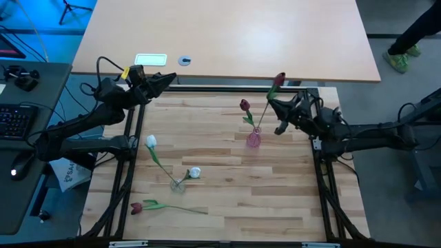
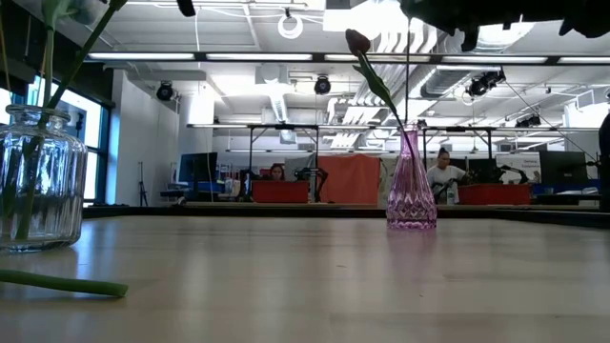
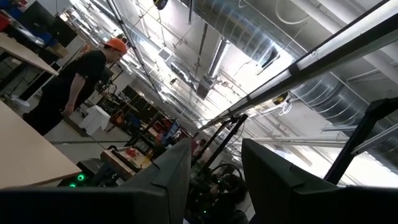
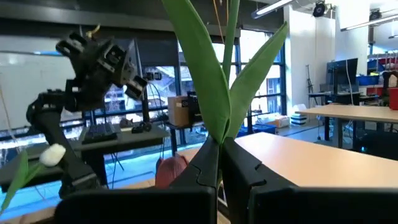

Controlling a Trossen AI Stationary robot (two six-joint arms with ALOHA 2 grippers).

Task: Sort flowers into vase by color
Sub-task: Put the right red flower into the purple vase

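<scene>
My right gripper (image 1: 274, 105) is shut on a dark red tulip (image 1: 279, 79) above the pink vase (image 1: 253, 138). A second dark red tulip (image 1: 244, 105) stands in that vase, which is also in the low view (image 2: 412, 191). Two white tulips (image 1: 151, 142) (image 1: 195, 172) sit with their stems in a clear glass vase (image 1: 178, 184). Another dark red tulip (image 1: 136, 207) lies flat on the table near the front left. My left gripper (image 1: 165, 79) is open, raised at the far left edge, touching nothing. My right gripper pinches the thin green stem (image 4: 219, 138) of the dark red tulip between its two fingers (image 4: 202, 168), just below where the leaves spread. The fingers come from the table's right side, across the stem. The flower is near upright, head up; its lower stem (image 1: 260, 124) reaches down to the pink vase's mouth.
A light tabletop (image 1: 227, 34) lies beyond the far edge. The black frame rails (image 1: 131, 158) (image 1: 318, 165) run along both sides. A keyboard (image 1: 14, 120) sits off to the left. People are in the room behind. Bare wood lies between the two vases.
</scene>
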